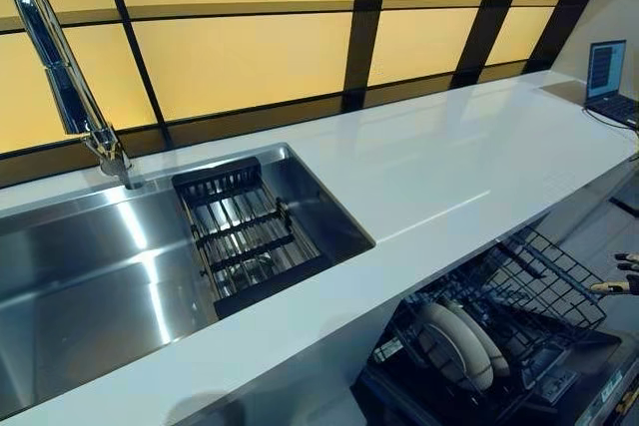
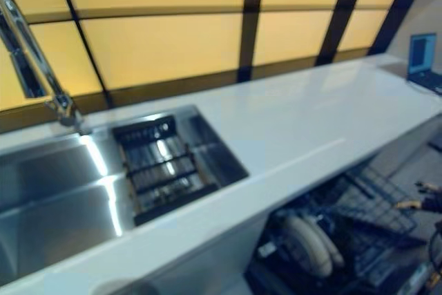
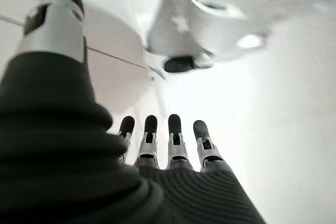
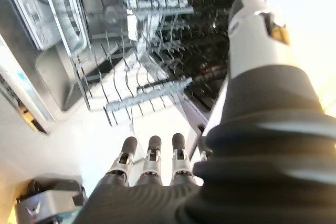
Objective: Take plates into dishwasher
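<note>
Two white plates (image 1: pixel 455 344) stand on edge in the black wire dishwasher rack (image 1: pixel 544 281), which is pulled out below the white counter (image 1: pixel 429 177). My right hand (image 1: pixel 621 278) shows at the right edge of the head views, beside the rack's right side. It is open and empty. In the right wrist view its straight fingers (image 4: pixel 153 157) and thumb (image 4: pixel 255 30) are beside the rack, not over its wire tines (image 4: pixel 142 95). My left hand (image 3: pixel 173 142) shows only in the left wrist view, fingers straight, holding nothing, against white surfaces.
A steel sink (image 1: pixel 90 276) with a dark drying rack (image 1: pixel 245 231) inside and a chrome faucet (image 1: pixel 60 67) lies at the left. A laptop (image 1: pixel 609 82) sits at the counter's far right end. Yellow panels line the back wall.
</note>
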Motion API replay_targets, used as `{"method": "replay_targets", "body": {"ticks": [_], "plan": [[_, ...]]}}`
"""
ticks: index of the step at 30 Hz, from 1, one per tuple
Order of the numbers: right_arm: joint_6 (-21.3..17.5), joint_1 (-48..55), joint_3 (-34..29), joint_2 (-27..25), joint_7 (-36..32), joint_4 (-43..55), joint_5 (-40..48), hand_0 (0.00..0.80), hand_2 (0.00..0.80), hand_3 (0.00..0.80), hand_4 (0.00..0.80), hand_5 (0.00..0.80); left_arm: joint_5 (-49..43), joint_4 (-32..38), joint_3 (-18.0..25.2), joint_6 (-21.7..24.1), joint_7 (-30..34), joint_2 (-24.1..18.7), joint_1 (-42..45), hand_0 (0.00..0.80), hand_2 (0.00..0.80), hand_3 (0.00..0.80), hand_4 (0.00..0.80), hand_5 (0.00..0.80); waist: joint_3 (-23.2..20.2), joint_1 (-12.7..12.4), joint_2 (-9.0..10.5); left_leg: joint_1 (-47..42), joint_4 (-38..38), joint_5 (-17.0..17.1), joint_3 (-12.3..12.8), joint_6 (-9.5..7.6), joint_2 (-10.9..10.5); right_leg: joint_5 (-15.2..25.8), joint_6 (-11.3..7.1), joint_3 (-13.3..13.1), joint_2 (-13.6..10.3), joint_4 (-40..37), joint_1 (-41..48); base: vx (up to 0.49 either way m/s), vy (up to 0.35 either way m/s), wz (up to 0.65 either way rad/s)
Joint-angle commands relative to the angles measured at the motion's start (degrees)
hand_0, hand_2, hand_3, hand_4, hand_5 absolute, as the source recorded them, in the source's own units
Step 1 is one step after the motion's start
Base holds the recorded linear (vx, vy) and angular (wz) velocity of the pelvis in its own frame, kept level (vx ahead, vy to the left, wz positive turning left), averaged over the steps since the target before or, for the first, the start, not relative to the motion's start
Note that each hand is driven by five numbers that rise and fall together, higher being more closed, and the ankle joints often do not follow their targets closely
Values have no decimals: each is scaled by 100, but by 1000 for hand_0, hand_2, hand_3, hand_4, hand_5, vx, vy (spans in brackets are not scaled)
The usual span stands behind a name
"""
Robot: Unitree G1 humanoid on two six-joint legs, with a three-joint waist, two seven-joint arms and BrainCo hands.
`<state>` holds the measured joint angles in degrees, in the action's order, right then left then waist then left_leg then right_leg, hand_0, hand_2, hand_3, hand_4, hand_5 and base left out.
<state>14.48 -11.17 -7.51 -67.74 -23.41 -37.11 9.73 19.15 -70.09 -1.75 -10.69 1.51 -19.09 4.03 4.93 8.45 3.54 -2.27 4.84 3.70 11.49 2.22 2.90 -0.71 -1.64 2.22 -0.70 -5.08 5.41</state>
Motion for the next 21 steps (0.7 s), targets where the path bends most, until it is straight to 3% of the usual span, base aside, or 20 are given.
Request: {"method": "replay_targets", "body": {"ticks": [1,3,6,9,11,12,14,15,17,19,20,21], "plan": [[1,-532,170,-670,-40,-70,6,0,0,0,0,0,-204,-381,274,-205,-363,-358,-21,0,0,0,0,0,-264,-308,330,-368,16,-310,-167,315,384,297,-478,200,-56,46,-165,105,-241,5],[-6,-606,224,-721,-47,-174,-27,0,0,0,0,0,-186,-433,325,-126,-396,-385,47,0,0,0,0,0,-246,-381,333,-279,16,-215,-253,361,409,271,-430,269,9,29,-137,66,-164,9],[11,-776,283,-813,53,-424,36,0,0,0,0,0,-187,-458,385,27,-362,-442,146,0,0,0,0,0,-156,-568,322,177,16,264,-384,602,510,249,-391,304,183,8,-61,12,-125,14],[54,-1013,240,-931,161,-723,122,0,0,0,0,0,-126,-332,315,16,-214,-523,-160,0,0,0,0,0,-40,-565,325,209,-78,307,-234,564,569,299,-379,334,147,8,-127,-164,-33,18],[29,-1085,253,-959,247,-842,50,0,0,0,0,0,-32,-232,165,-43,-198,-481,-489,0,0,0,0,0,-96,-284,354,-177,-412,-47,60,511,629,464,-350,439,-42,42,-367,-271,96,35],[58,-1055,204,-998,265,-799,78,0,0,0,0,0,14,-202,132,-50,-183,-450,-555,0,0,0,0,0,-125,-167,354,-398,-525,-193,57,489,645,515,-334,462,-83,76,-436,-305,162,44],[109,-939,0,-1094,261,-776,140,0,0,0,0,0,71,-158,101,-82,-140,-401,-660,0,0,0,0,0,-232,31,364,-699,-855,-282,-83,448,679,621,-258,518,-132,148,-655,-300,127,43],[144,-688,-303,-1131,303,-825,148,0,0,0,0,0,14,-103,57,-124,-102,-281,-781,0,0,0,0,0,-340,232,307,-1049,-1059,-359,-406,412,662,703,-182,508,-103,311,-1018,-296,84,48],[111,-418,-578,-1079,411,-902,187,0,0,0,0,0,-7,-34,-6,-189,-134,-195,-838,0,0,0,0,0,-328,298,261,-1206,-1016,-634,-628,373,563,754,-190,472,-46,476,-1320,-330,53,58],[-43,-293,-743,-974,602,-1228,266,0,0,0,0,0,-62,-82,-133,-189,-142,-144,-933,0,0,0,0,0,-267,350,189,-1398,-689,-910,-542,382,546,861,-283,587,-87,734,-1786,-457,101,60],[-92,-323,-761,-969,687,-1420,297,0,0,0,0,0,-95,-165,-194,-141,-140,-158,-962,0,0,0,0,0,-264,417,144,-1580,-539,-953,-381,473,632,954,-356,734,-199,786,-2019,-621,236,62],[-89,-416,-733,-976,812,-1585,449,0,0,0,0,0,39,-289,-249,-126,-239,-181,-928,0,0,0,0,0,-278,427,93,-1667,-413,-944,-379,543,666,1035,-420,781,-291,789,-2189,-624,245,56]]}}
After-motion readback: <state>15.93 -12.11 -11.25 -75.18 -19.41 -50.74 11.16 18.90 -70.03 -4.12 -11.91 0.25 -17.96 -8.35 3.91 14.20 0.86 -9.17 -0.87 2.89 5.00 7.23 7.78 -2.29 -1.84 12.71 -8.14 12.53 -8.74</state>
